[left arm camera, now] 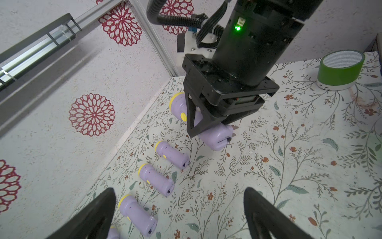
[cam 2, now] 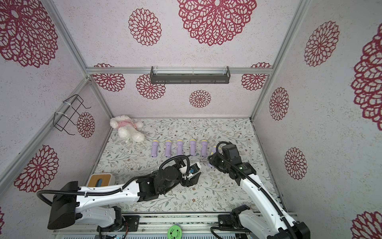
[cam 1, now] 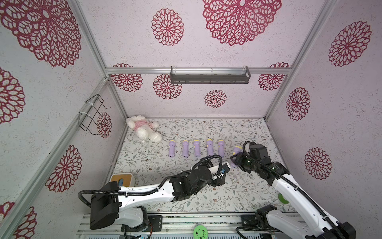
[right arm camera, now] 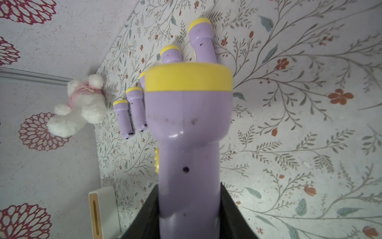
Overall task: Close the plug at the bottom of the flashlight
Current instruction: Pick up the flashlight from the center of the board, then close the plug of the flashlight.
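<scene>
Place: we read a lab robot cell | Signs: we see aluminium frame (cam 1: 144, 70), wallpapered panels (cam 1: 128, 37), floral tabletop (cam 1: 206, 128), base rail (cam 1: 206, 222) carrying left arm (cam 1: 144, 192), right arm (cam 1: 293, 192)

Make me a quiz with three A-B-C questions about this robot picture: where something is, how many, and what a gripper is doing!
1. Where does the fluffy white plush toy in a pink top lie?
A. far left corner of the table
B. near right corner
C. the middle

2. How many purple plastic flashlights with yellow heads lie in the row?
A. three
B. five
C. eight

3. What is the right gripper doing?
A. hanging open
B. clamping a sixth purple flashlight
C. holding the plush toy

Answers: 1 A, it lies far back on the left. 2 B, both top views show five side by side. 3 B, its fingers pinch the handle.
</scene>
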You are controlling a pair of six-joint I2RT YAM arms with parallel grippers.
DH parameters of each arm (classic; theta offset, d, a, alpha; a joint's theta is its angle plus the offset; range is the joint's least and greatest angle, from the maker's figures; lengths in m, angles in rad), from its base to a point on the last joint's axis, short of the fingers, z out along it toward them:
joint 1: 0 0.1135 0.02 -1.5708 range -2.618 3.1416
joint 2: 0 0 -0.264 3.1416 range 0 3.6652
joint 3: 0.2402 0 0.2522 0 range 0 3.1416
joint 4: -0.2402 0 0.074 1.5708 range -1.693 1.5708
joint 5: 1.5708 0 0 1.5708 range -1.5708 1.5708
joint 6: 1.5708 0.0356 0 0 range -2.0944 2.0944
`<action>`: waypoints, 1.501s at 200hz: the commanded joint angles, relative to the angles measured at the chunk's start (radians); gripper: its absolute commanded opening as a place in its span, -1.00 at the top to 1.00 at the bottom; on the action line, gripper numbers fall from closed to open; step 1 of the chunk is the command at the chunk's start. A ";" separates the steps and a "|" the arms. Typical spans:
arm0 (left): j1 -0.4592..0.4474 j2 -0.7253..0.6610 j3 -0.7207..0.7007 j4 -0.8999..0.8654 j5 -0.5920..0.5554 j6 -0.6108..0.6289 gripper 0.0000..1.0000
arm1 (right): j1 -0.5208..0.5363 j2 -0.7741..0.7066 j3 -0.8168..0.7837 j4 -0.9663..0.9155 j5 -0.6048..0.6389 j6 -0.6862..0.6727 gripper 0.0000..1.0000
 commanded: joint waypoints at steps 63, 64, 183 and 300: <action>-0.027 0.075 0.010 0.099 0.004 0.108 -0.97 | -0.014 -0.048 -0.006 0.106 -0.101 0.145 1.00; -0.027 0.076 0.010 0.099 0.004 0.109 -0.97 | -0.013 -0.047 -0.006 0.106 -0.102 0.145 1.00; -0.016 0.177 0.039 0.163 0.012 0.146 -0.92 | -0.015 -0.037 -0.059 0.183 -0.163 0.220 1.00; 0.010 0.237 0.061 0.201 0.035 0.130 -0.41 | -0.015 -0.050 -0.087 0.200 -0.178 0.232 1.00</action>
